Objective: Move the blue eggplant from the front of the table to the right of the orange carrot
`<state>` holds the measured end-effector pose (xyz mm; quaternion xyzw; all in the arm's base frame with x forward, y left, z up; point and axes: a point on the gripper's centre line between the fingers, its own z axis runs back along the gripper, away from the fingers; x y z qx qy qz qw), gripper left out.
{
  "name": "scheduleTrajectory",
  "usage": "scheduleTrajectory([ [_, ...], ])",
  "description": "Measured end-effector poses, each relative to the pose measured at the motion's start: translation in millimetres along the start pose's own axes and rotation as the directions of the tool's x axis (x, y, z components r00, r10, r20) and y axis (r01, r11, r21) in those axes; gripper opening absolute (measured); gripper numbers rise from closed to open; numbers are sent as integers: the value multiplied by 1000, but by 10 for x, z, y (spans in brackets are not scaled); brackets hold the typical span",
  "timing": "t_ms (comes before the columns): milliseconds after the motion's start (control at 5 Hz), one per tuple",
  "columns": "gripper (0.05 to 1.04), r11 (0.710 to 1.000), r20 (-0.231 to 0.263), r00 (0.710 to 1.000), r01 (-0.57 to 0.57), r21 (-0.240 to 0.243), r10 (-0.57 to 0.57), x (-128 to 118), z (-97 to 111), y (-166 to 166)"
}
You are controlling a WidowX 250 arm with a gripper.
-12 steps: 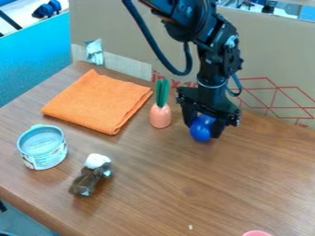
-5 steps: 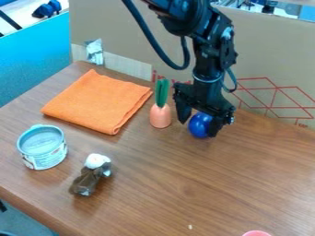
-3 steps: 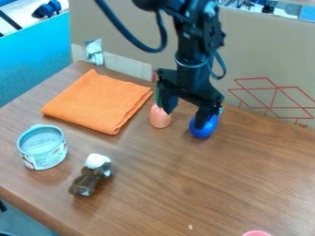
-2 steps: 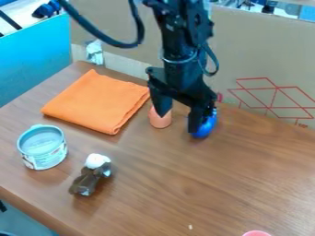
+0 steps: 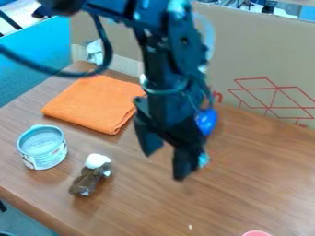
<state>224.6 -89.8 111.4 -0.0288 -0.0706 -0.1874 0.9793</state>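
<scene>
Currently | ball (image 5: 207, 120): bright blue, rounded, partly hidden | claw (image 5: 164, 165): fingers spread apart

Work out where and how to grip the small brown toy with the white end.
Grip the toy around its brown middle, coming from above: it lies stretched out, longer than wide, so the open gripper could probably close across its narrow width.

The cloth (image 5: 92, 103) is plain orange, the ball (image 5: 207, 120) blue, the table (image 5: 246, 184) brown with wood grain.
</scene>
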Motion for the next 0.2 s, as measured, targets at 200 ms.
scheduleTrajectory([
  [200,1007,1000,-33,999,31,5,-31,-58,4,-138],
])
